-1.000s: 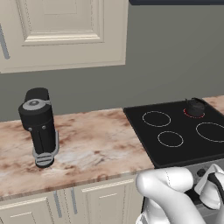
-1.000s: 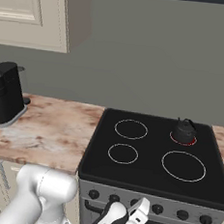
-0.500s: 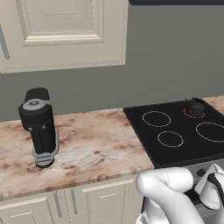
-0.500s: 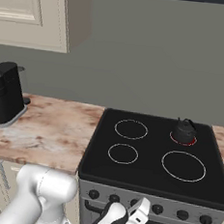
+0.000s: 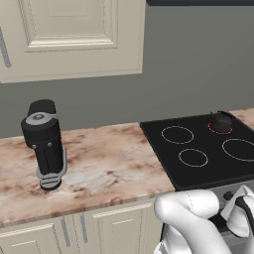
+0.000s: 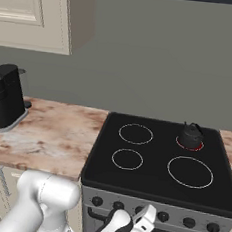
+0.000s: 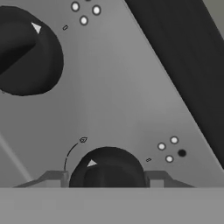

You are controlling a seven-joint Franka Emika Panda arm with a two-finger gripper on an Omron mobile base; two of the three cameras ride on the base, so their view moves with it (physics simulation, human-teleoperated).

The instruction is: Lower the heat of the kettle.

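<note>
On the far right of the stove (image 5: 198,171), in the left base view, the kettle (image 5: 221,121) sits on the back burner, whose ring glows red beneath it. A tall black coffee machine (image 5: 44,144) stands well apart on the marble bench (image 5: 109,168). The arm reaches low in front of the stove, toward the row of knobs.

From the right base view, the kettle (image 6: 191,136) sits squarely on the back right burner, upright, its thin handle arching over the top; which way its spout faces is too small to tell, and being squat and round it has no clear long axis beyond the vertical. The pincer (image 6: 145,222) is pressed against the control panel (image 6: 178,219) at a knob near the middle of the row.

Looking along the hand, the pincer (image 7: 107,177) is clenched on a black knob (image 7: 108,168), one finger tip on each side, its white pointer up and to the left. A second knob (image 7: 26,52) lies beside it.

The risk, as I judge it: this may not be the knob for the glowing burner, or a turn the wrong way could raise the heat. A shallow grip might also slip off the round knob.
</note>
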